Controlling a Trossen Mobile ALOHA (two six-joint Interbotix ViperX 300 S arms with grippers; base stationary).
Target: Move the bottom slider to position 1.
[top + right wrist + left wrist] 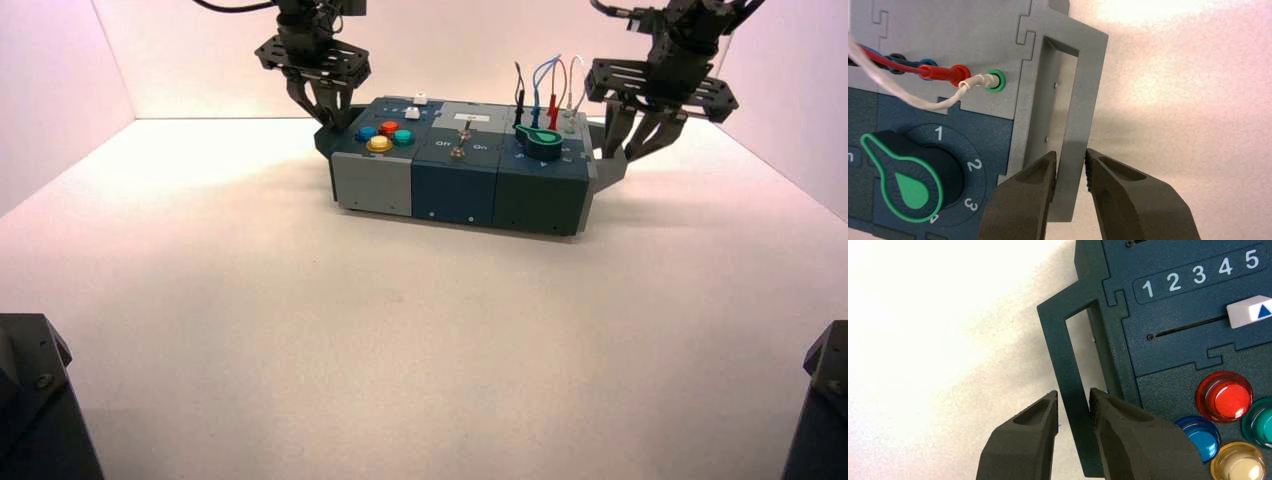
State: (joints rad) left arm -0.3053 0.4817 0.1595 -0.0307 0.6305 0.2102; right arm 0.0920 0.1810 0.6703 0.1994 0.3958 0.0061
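Pale pink walls frame the white surface [350, 350] where, from where I stand, the bottom slider [1248, 312], a white knob above the coloured buttons [389, 128], sits away from printed 1 [1147, 288]. Light, smooth and possibly slippery, it likely wants a low pinch across its sides and gentle sliding along the slot, its small stem spared any twisting. Left gripper [1073, 392] and right gripper [1071, 152] straddle the box's end handles, jaws open
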